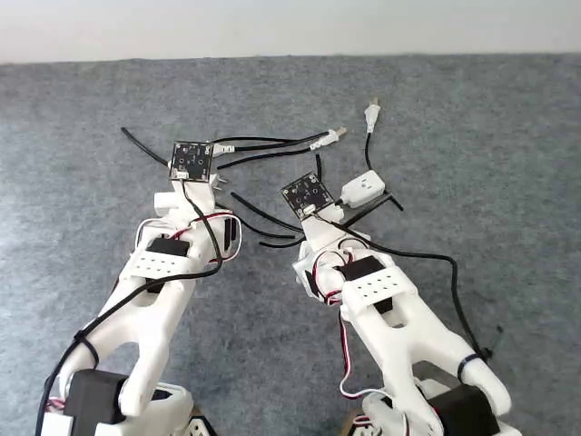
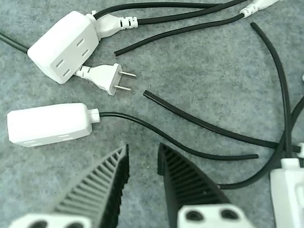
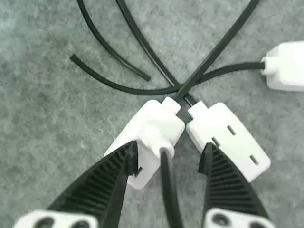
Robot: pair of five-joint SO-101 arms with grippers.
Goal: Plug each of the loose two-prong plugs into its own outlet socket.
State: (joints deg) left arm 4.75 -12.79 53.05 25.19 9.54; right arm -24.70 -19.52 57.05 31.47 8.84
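under right gripper (image 3: pixel 168 148) — seemingly outlet socket (image 3: pixel 153 130)

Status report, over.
Left gripper open, empty. Right gripper open over outlet block. Loose plug lies unplugged beside second block. Black cord between right fingers.

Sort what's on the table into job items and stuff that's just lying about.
Job items:
loose two-prong plug
white outlet block beside it
flat outlet block nearer the left gripper
far plug
slotted outlet block at the right gripper

Lying about:
black cable lengths with cut ends
grey carpet
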